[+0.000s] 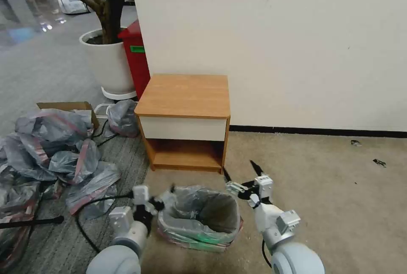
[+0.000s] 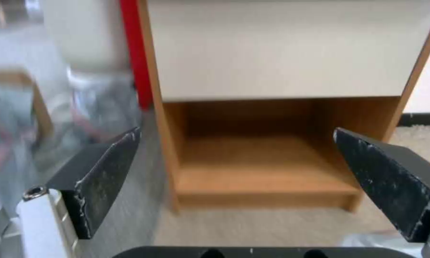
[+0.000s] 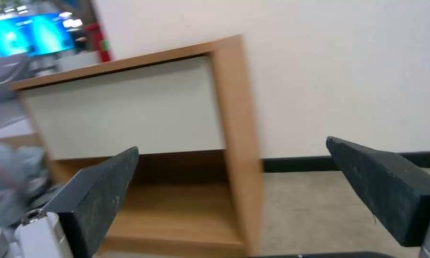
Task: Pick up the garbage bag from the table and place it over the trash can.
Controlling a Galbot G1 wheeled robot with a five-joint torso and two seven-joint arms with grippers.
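The garbage bag (image 1: 190, 206), grey and crinkly with a pink band, lines the trash can (image 1: 199, 240) and is folded down over its rim. The can stands on the carpet in front of the table (image 1: 186, 96), whose top is bare. My left gripper (image 1: 165, 197) sits open at the can's left rim. My right gripper (image 1: 241, 172) hangs open just beyond the can's right rim. In the left wrist view the left gripper (image 2: 236, 132) faces the table's (image 2: 272, 53) lower shelf with nothing between its fingers. The right gripper (image 3: 233, 143) in its wrist view is likewise spread wide before the table's (image 3: 234, 107) right side.
A heap of similar grey-and-pink bags (image 1: 55, 155) covers the floor to the left, beside a cardboard box (image 1: 63, 106). A white plant pot (image 1: 108, 62) and a red bin (image 1: 137, 57) stand behind the table's left side. A black cable (image 1: 85, 223) crosses the floor near my left arm. Open carpet lies to the right.
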